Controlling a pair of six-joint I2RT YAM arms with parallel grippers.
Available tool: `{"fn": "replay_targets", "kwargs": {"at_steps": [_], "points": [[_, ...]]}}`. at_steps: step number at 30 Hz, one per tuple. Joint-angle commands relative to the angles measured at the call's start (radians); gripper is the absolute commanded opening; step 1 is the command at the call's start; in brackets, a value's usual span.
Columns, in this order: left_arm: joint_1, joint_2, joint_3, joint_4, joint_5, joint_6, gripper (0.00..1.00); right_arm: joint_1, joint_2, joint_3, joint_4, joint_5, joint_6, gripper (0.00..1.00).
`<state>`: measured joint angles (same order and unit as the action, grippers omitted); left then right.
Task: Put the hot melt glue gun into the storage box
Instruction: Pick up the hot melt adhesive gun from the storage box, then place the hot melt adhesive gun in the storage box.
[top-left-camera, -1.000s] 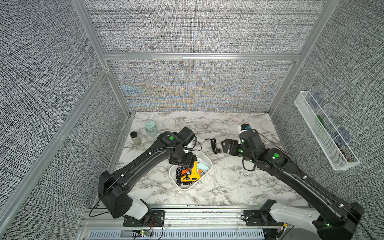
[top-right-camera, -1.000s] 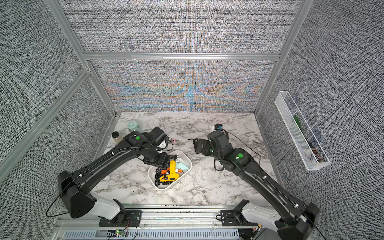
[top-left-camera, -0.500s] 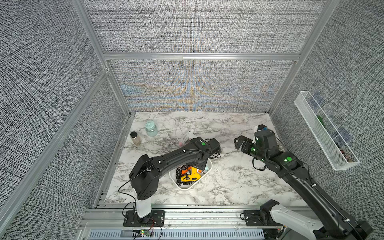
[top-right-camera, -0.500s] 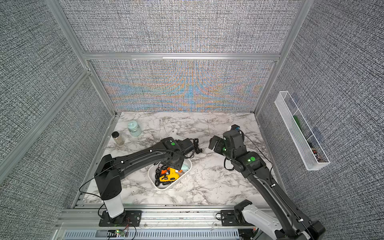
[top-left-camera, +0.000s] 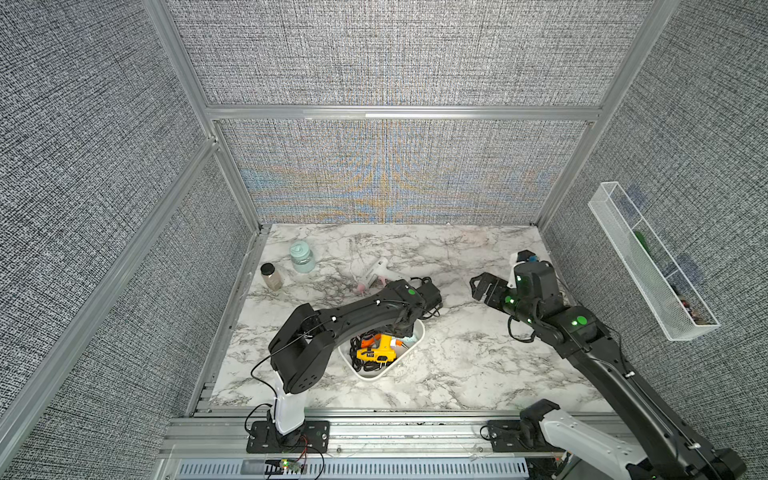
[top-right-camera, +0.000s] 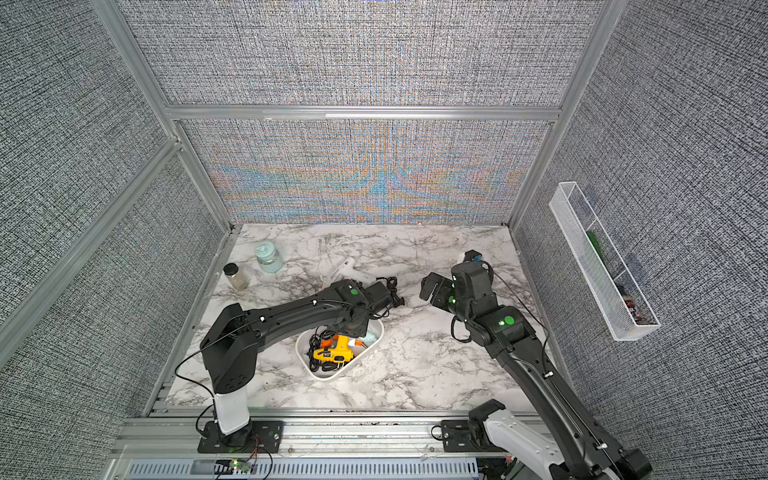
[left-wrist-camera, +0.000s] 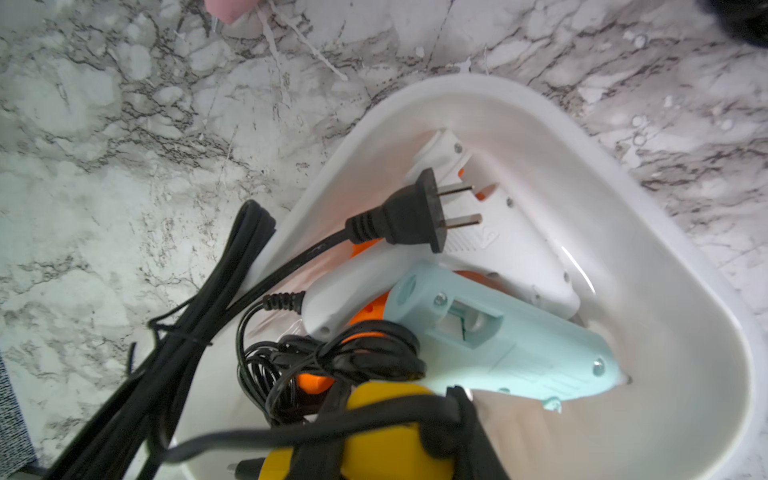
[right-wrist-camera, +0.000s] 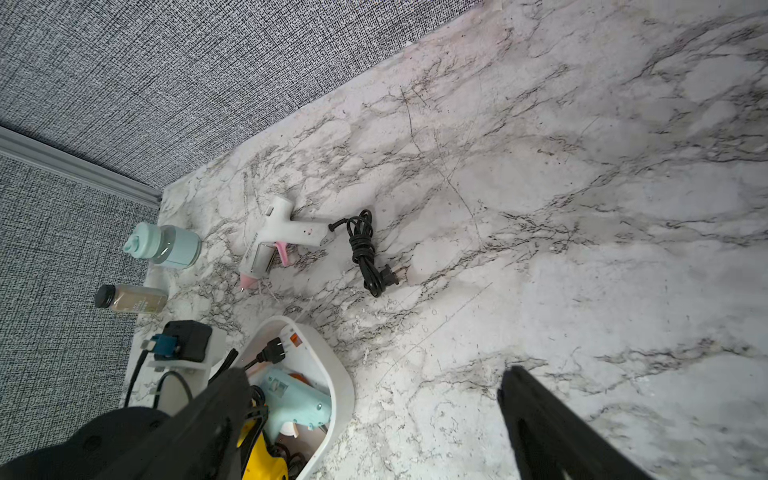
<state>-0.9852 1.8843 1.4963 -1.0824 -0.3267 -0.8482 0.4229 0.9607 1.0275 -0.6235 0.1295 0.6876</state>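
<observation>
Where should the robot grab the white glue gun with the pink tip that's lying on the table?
Probably its handle, from straight above, jaws across it. The white glue gun lies flat on its side, and the handle sticks out straight, clear of the pink trigger and the bundled cord.

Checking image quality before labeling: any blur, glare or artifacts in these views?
Both top views: colour moiré on the back wall. Left wrist: yellow gun blurred up close, glare on the teal gun. Right wrist: table sharp.

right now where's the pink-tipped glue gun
In both top views the glue gun lies on the table left of centre, beyond the storage box, between the teal-capped jar and its cord.
</observation>
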Motion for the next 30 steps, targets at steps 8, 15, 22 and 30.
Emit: {"fn": "replay_targets", "kwargs": {"at_steps": [8, 15, 22, 30], "points": [[0.066, -0.363, 0.021, -0.071, 0.002, -0.17, 0.0, -0.006, -0.014, 0.005, 0.019, -0.02, -0.016, 0.99], [0.075, -0.524, 0.037, 0.018, 0.048, -0.418, 0.0, -0.006, -0.022, -0.017, 0.031, -0.03, -0.014, 0.99], [0.042, -0.518, 0.045, 0.001, 0.111, -0.756, 0.0, -0.007, -0.034, -0.018, 0.025, -0.036, -0.012, 0.99], [-0.052, -0.724, -0.305, 0.181, -0.211, -1.319, 0.0, -0.007, -0.045, -0.014, 0.008, -0.039, -0.016, 0.99]]}}
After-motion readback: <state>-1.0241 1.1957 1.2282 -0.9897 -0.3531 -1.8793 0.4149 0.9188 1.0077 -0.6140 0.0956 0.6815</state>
